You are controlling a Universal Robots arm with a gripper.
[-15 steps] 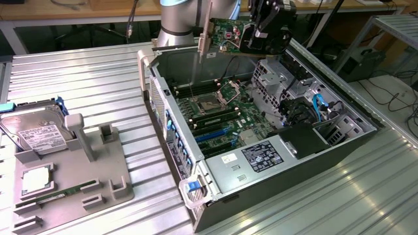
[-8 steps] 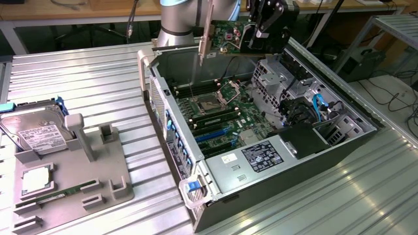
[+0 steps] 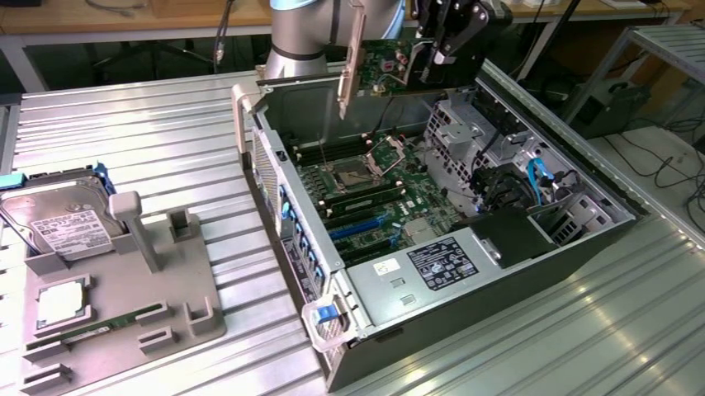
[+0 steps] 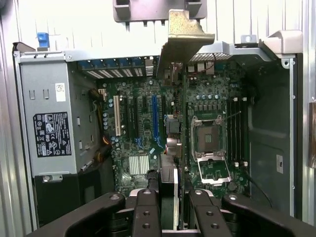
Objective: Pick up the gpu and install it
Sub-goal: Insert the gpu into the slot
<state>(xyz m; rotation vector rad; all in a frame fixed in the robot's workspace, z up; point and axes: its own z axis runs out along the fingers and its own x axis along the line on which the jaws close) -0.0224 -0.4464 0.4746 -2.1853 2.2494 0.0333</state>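
The gripper (image 3: 441, 51) is clamped on the gpu (image 3: 384, 63), holding it edge-down. Beneath the gripper sits the open computer case (image 3: 496, 305), its motherboard (image 3: 375, 181) exposed.

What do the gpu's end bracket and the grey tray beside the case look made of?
The gpu bracket: thin sheet metal, probably steel, by its pale dull sheen and folded tab. The grey tray: likely moulded or printed plastic, matte, uniform grey with chunky upright posts; cannot be sure.
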